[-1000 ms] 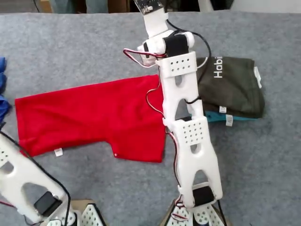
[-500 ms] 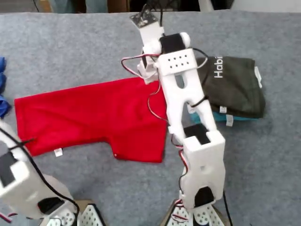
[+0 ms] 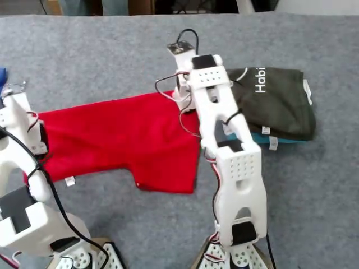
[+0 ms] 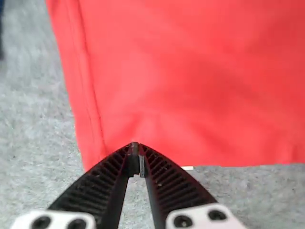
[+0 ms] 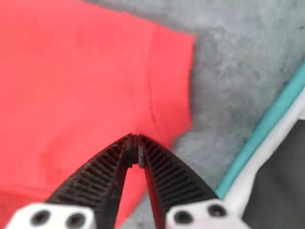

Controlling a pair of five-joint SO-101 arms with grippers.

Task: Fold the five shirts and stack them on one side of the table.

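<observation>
Swinging in from the table's near left corner, the left arm (image 3: 19,126) now stands over the left end of the red shirt (image 3: 123,140), and the right arm (image 3: 233,162) has drawn back from the far side so that its wrist sits over the shirt's far right corner. The shirt has kept its place.

At the left, the left gripper (image 4: 135,156) points down at the shirt's near left corner, just beside the side hem and the near edge. A small white label (image 4: 188,167) lies close to it. Its jaws are closed, tip against tip, at the fabric. Whether any cloth is caught between them cannot be told.

The red shirt lies spread flat on the grey table (image 3: 84,50), running from the left arm across to the middle.

The right gripper (image 5: 135,150) hangs at the shirt's far right corner, just inside the edge. Its jaws are closed too, tips meeting on the red cloth, with a crease running up from them.

Further right, near that corner but apart from it, a folded dark olive shirt (image 3: 275,103) rests on a folded teal shirt (image 3: 255,140).
</observation>
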